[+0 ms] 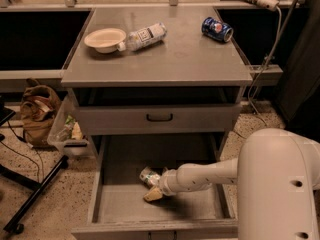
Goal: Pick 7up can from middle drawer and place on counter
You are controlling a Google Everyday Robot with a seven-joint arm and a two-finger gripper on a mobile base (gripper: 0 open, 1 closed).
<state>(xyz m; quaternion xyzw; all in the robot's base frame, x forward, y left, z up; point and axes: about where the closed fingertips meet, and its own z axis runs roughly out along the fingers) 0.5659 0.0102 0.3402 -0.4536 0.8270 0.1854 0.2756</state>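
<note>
Nearest the camera is the robot's bulky white arm (280,184). It reaches leftward and down into the open middle drawer (200,209), which is pulled well out from the cabinet with its low front panel at the bottom edge of the view.

The hand (154,189) sits low over the drawer floor, left of centre, a pale tan tip showing at its near side. Right against its far side lies the 7up can (148,175), tipped on its side on the grey floor with one silver end facing up and left. Hand and can are touching or nearly so, but whether the hand has closed on the can I cannot tell: the wrist hides the contact. The hand stands about a third open.

Above the open drawer is the shallower drawer (210,118) with its black handle (160,117), only slightly out. Farther back the bench (190,59) carries a shallow bowl (105,38) at the left, a clear bottle (145,35) lying just beside it, and a blue can (217,29) on its side near the far right corner. The middle and front of the top are bare.

As I judge it, the drawer is open and the reach is made. The grasp is at best being settled. The lift out of the drawer, the carry up past the upper drawer's front and the set-down on the bench are all yet to do.
</note>
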